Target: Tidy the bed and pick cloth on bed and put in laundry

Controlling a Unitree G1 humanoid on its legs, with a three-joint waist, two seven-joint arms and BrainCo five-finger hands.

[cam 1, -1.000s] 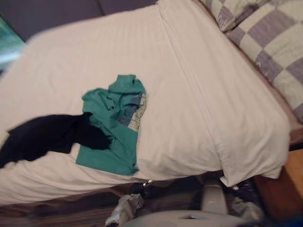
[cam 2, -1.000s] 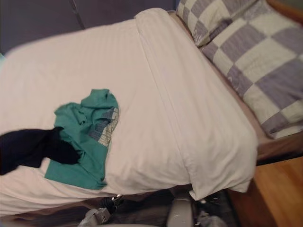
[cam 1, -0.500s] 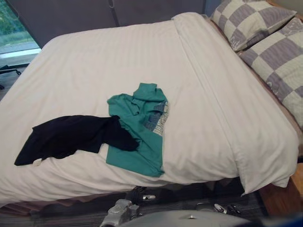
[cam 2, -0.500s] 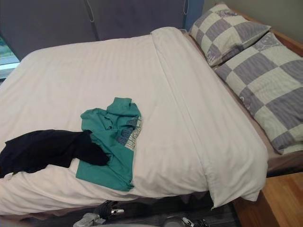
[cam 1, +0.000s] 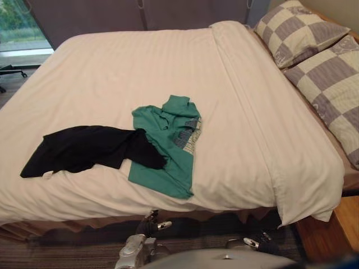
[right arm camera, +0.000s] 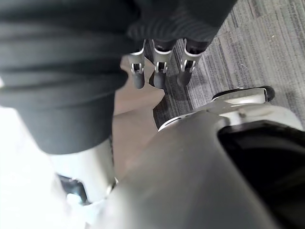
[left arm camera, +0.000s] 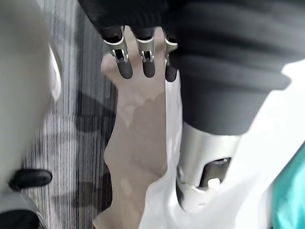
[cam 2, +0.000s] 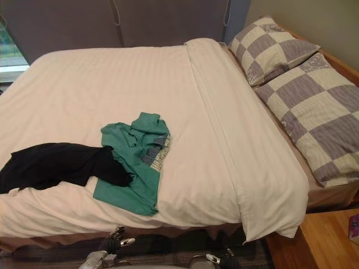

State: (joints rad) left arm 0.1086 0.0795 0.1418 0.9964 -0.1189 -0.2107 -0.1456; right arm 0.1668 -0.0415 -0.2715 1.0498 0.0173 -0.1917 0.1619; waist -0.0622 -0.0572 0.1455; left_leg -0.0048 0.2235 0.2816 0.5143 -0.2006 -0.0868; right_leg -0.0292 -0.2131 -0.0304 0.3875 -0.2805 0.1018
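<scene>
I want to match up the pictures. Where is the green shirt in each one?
Left eye view: the green shirt lies near the bed's front edge, left of the middle, with the black cloth overlapping its side.
Right eye view: same spot, by the front edge.
Left wrist view: a green sliver at the picture's edge, past the bedding.
Right wrist view: faces the grey carpet instead.
Shared landmark: the white duvet.

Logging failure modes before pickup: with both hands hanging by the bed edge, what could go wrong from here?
The black garment overlaps the green shirt, so lifting one may drag the other. The shirt lies near the front edge of the white duvet; a pull could drop it to the floor. A grab by the open left hand or right hand might bunch the duvet too.
</scene>
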